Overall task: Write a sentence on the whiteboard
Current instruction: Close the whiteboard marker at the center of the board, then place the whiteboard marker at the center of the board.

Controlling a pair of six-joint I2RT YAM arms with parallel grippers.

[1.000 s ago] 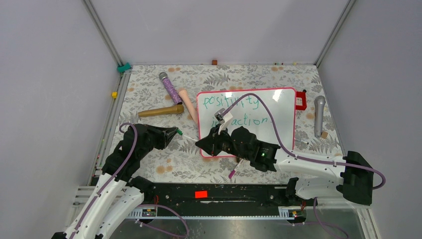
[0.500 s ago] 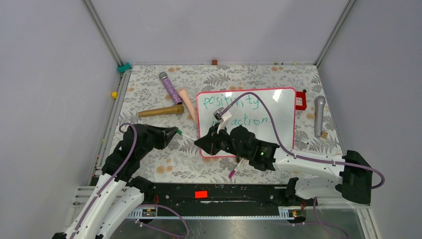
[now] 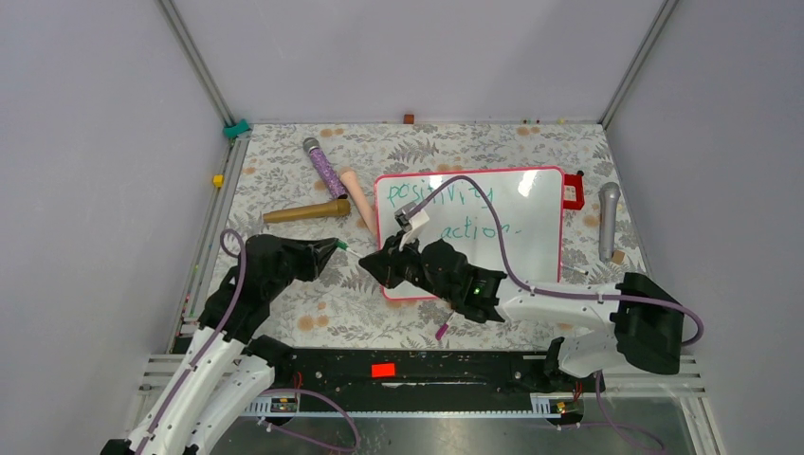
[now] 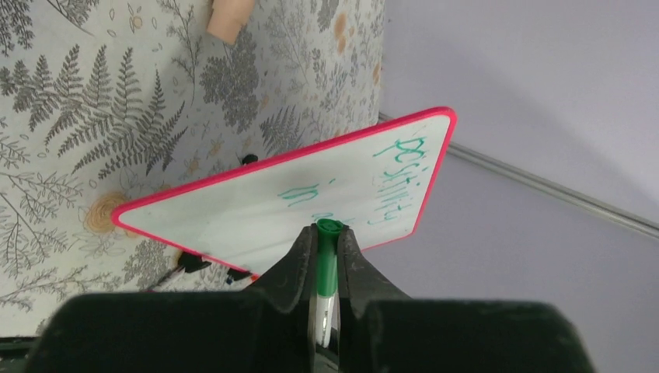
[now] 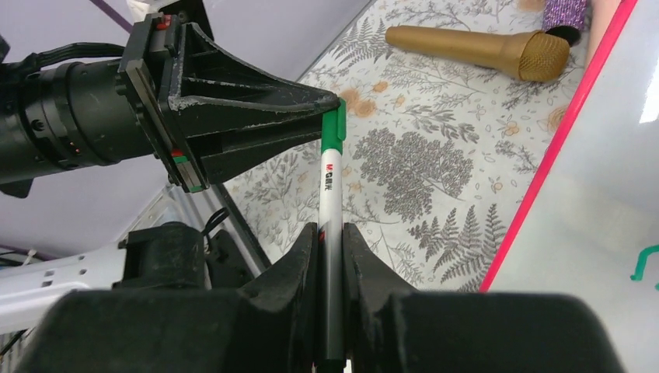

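Note:
The whiteboard [image 3: 531,248] lies flat right of centre, with green writing on its upper half; it also shows in the left wrist view [image 4: 256,210] and the right wrist view [image 5: 606,171]. My left gripper [image 3: 338,248] is shut on the green cap [image 4: 327,256] of a white marker [image 5: 329,186]. My right gripper [image 3: 366,268] is shut on the marker's white barrel, just off the board's near left corner. The two grippers face each other tip to tip, with the marker spanning the short gap. In the right wrist view the left gripper [image 5: 330,105] pinches the cap [image 5: 334,128].
A gold microphone [image 3: 305,212], a purple microphone [image 3: 324,169] and a peach cylinder [image 3: 358,199] lie left of the board. A grey microphone [image 3: 608,220] and a red object [image 3: 573,190] lie to its right. A pink-tipped pen [image 3: 444,327] lies near the front edge.
My right gripper has moved left and slightly away from me with the marker, closing the gap to the left gripper. The left gripper has barely shifted.

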